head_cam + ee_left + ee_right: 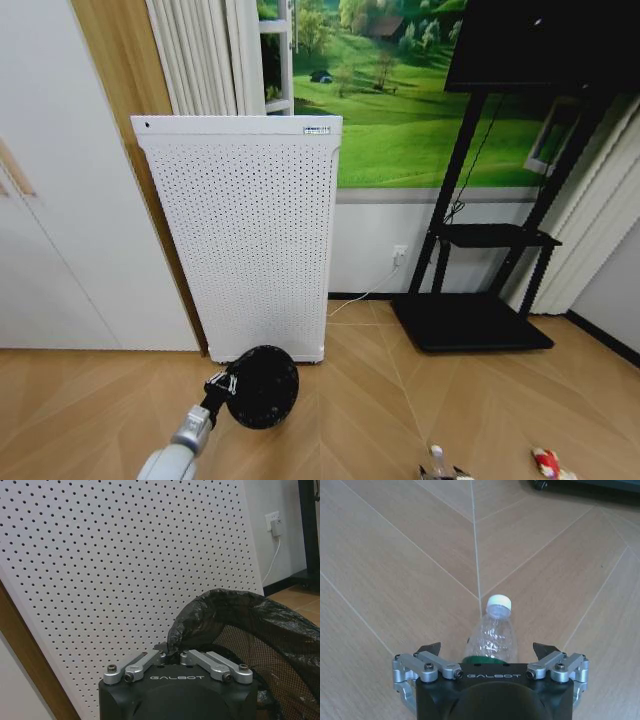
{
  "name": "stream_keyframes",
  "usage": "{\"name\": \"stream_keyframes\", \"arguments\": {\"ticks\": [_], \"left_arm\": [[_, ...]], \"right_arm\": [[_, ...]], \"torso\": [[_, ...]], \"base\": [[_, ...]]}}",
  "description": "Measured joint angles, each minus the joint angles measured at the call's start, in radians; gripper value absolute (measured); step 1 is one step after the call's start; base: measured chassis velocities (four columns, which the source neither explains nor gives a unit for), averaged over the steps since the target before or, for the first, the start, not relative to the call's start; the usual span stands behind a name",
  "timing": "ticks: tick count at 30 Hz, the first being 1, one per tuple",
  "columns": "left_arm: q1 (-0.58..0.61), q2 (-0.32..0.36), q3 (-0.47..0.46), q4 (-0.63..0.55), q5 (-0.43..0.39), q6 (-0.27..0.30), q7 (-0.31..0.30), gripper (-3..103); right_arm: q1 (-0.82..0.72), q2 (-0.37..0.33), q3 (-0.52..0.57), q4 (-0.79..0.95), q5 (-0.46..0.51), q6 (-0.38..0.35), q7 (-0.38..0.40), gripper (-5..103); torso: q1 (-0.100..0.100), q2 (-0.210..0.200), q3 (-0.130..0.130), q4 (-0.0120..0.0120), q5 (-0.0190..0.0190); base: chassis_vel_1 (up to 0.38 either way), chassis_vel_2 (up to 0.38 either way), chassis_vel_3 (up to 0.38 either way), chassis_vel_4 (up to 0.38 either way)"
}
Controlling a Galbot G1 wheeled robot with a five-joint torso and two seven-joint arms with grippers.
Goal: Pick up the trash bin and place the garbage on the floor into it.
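Black mesh trash bin (pixel 263 386), round, lined with a crumpled black bag, held off the wooden floor (pixel 90 410) just in front of the lower edge of the white perforated appliance (pixel 245 235). Left gripper (pixel 222 385): at the bin's rim, fingers pinched together on the bag-covered edge, as the left wrist view shows close up (pixel 170 652). Right gripper (pixel 490 650): low over the floor, fingers spread wide to either side of a bottle, not touching it. Garbage, item one: clear plastic bottle (pixel 495 632), white cap, green label, lying on the floor boards between the spread fingers, cap pointing away from the gripper; in the head view it lies at the bottom edge of the floor area (pixel 438 464). Item two: red-and-white wrapper (pixel 548 462), on the floor near the bottle, apart from it. Black stand (pixel 480 240) on a flat black base, against the wall beside the appliance.
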Motion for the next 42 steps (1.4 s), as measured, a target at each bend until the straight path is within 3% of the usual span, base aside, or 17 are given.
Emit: {"name": "stream_keyframes", "arguments": {"ticks": [13,16,19,22,25,27,30,34,42], "left_arm": [[-0.013,0.000,0.022,0.016,0.003,-0.003,-0.001,7],[-0.013,0.001,0.022,0.018,0.003,-0.006,-0.001,7],[-0.012,0.001,0.021,0.019,0.004,-0.008,-0.001,7],[-0.009,0.000,0.021,0.022,0.007,-0.014,-0.001,7],[-0.009,-0.001,0.021,0.024,0.008,-0.016,-0.001,7],[-0.010,-0.002,0.023,0.025,0.009,-0.016,-0.001,7],[-0.011,-0.002,0.024,0.026,0.010,-0.016,-0.001,7],[-0.013,-0.002,0.025,0.030,0.010,-0.017,-0.001,7],[-0.018,-0.006,0.030,0.030,0.009,-0.017,-0.003,7]], "right_arm": [[-0.001,0.008,0.009,-0.028,-0.001,-0.013,0.011,103],[-0.001,0.012,0.009,-0.032,-0.001,-0.017,0.015,99],[-0.001,0.015,0.009,-0.036,-0.004,-0.019,0.015,93],[-0.001,0.023,0.009,-0.044,-0.023,-0.019,0.022,77],[-0.001,0.027,0.009,-0.047,-0.027,-0.019,0.023,71],[-0.002,0.030,0.009,-0.047,-0.030,-0.017,0.023,60],[-0.002,0.030,0.010,-0.046,-0.032,-0.015,0.022,54],[-0.002,0.031,0.010,-0.045,-0.033,-0.011,0.020,34],[-0.008,0.025,0.010,-0.034,-0.033,-0.011,0.021,22]], "torso": [[0.000,0.000,0.000,0.0000,0.0000],[0.000,0.000,0.000,0.0000,0.0000],[0.000,0.000,0.000,0.0000,0.0000],[0.000,0.000,0.000,0.0000,0.0000],[0.000,0.000,0.000,0.0000,0.0000],[0.000,0.000,0.000,0.0000,-0.0001],[0.000,0.000,0.000,0.0000,-0.0003],[0.000,0.000,0.000,0.0000,-0.0004],[0.000,0.000,0.000,0.0001,0.0003]], "base": [[0.000,0.000,0.000,0.000],[0.000,0.000,0.000,0.000],[0.000,0.000,0.000,0.000],[0.000,0.000,0.000,0.000],[0.000,0.000,0.000,0.000],[0.000,0.000,0.000,0.000],[0.000,0.000,0.000,0.000],[0.000,0.000,0.000,0.000],[0.000,0.000,0.000,0.000]]}}
